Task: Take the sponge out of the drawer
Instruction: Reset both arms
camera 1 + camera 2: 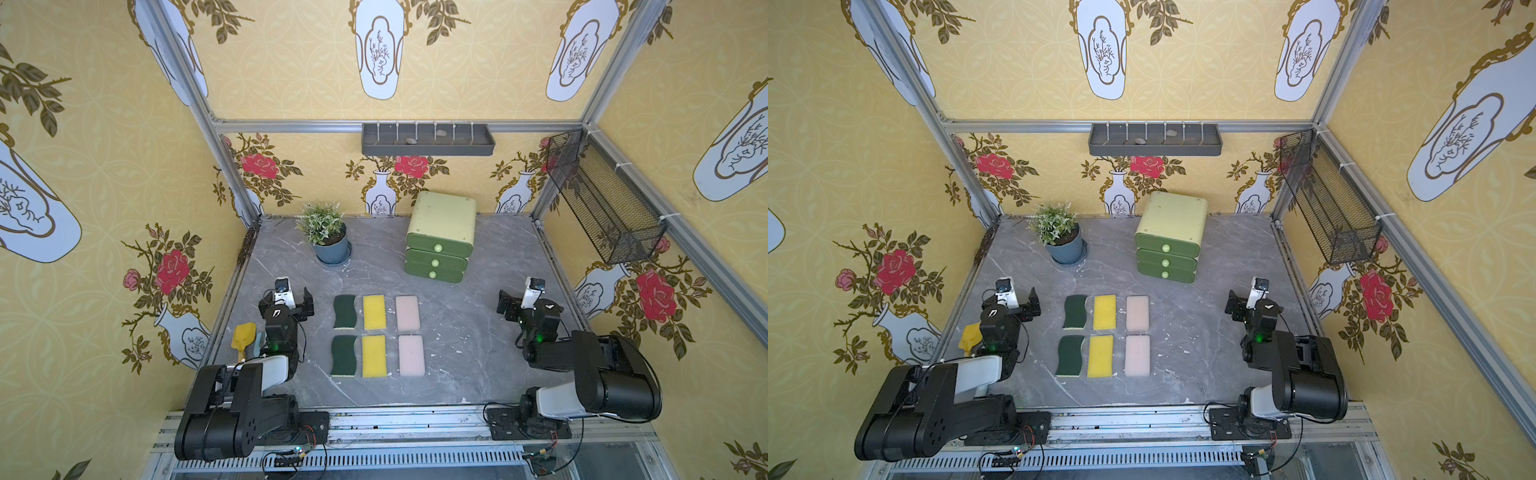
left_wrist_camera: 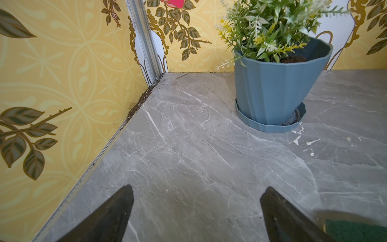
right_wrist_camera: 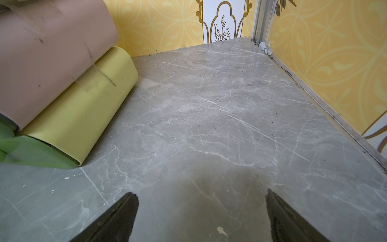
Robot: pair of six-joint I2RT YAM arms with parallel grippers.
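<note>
Left gripper (image 2: pixel 199 187) at near left, jaws spread wide and empty; right gripper (image 3: pixel 201 192) likewise at near right.
From the left: 1 yellow scoop (image 1: pixel 242 337) lies by the left wall beside the left arm. 1 potted plant (image 1: pixel 326 232) stands far left on the grey marble table (image 1: pixel 478 332). Between the arms lie 6 flat sponges in 2 rows of 3: 2 dark green sponges (image 1: pixel 345 311), 2 yellow sponges (image 1: pixel 374 312) and 2 pink sponges (image 1: pixel 407 313). Beyond them, far and right of centre, stands 1 green drawer unit (image 1: pixel 441 237) with a pale top and 3 drawers, each with 1 pale knob. All 3 are pushed shut, so the fronts bar the way in and any sponge inside is hidden.
</note>
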